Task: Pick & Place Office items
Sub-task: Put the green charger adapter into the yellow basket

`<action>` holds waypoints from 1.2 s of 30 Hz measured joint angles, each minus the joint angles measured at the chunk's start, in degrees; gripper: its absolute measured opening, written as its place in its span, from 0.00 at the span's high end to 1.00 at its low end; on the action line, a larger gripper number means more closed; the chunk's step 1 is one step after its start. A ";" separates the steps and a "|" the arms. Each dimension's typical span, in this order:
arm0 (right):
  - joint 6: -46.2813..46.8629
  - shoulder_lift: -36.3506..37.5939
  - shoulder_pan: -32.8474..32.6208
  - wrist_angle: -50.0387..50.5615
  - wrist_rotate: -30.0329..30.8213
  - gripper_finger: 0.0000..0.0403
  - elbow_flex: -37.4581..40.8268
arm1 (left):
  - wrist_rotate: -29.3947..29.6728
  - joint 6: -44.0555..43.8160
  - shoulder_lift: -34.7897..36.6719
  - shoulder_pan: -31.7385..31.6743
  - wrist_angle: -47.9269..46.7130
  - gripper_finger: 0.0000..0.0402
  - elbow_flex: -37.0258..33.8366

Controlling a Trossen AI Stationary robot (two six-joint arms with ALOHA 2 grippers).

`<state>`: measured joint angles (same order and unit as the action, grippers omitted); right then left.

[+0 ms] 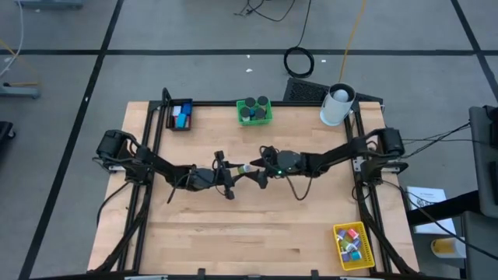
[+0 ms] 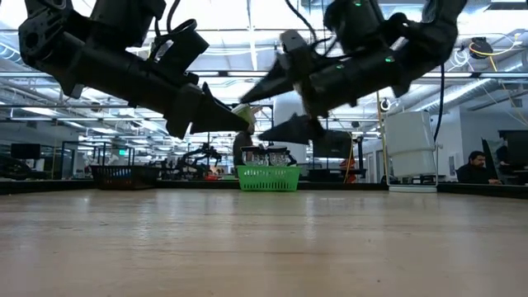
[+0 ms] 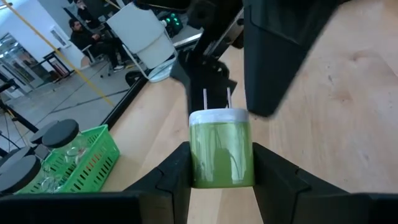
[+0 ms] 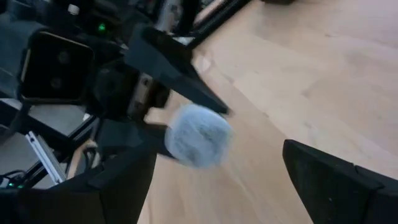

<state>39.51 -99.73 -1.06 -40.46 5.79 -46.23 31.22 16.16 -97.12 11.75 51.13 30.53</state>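
Now green plug adapter clenched in left end effector [image 3: 221, 171]; right end effector [image 4: 211, 171] released, facing it.

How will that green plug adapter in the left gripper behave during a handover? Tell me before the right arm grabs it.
The green plug adapter looks stiff: it keeps its shape between the left gripper's fingers. It seems light for its size, carried well above the table. Its glossy sides may be slippery, and its thin wire prongs offer little hold, so the open right gripper should probably take the body.
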 joint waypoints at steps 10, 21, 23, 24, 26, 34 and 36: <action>-1.35 -4.45 -0.03 -0.01 -0.10 0.28 -5.85 | -0.13 -0.15 0.00 0.00 -0.48 0.66 0.00; 0.13 -4.38 -0.10 0.73 -1.60 0.55 -5.83 | 0.12 -0.28 0.00 -0.09 -0.41 0.64 0.00; 0.09 -4.38 -0.09 0.63 -1.57 0.60 -5.78 | 0.25 -0.39 0.00 -0.09 -0.30 0.61 0.00; 0.09 -4.38 -0.09 0.63 -1.59 0.62 -5.78 | 0.31 -0.37 0.00 -0.09 -0.28 0.60 0.00; -0.03 -4.38 -0.09 0.63 -1.84 0.64 -5.78 | 0.34 -0.41 0.00 -0.09 -0.30 0.60 0.00; -2.08 -3.33 -0.07 2.69 -2.90 0.62 -5.78 | 1.19 -4.47 0.51 -0.04 -0.84 0.56 0.00; -3.27 -2.70 -0.05 3.28 -2.96 0.63 -5.80 | 1.14 -5.14 1.96 0.02 -1.68 0.52 0.00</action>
<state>36.23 -102.44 -1.11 -37.19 2.83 -52.03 32.36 11.02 -95.16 11.77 49.45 30.52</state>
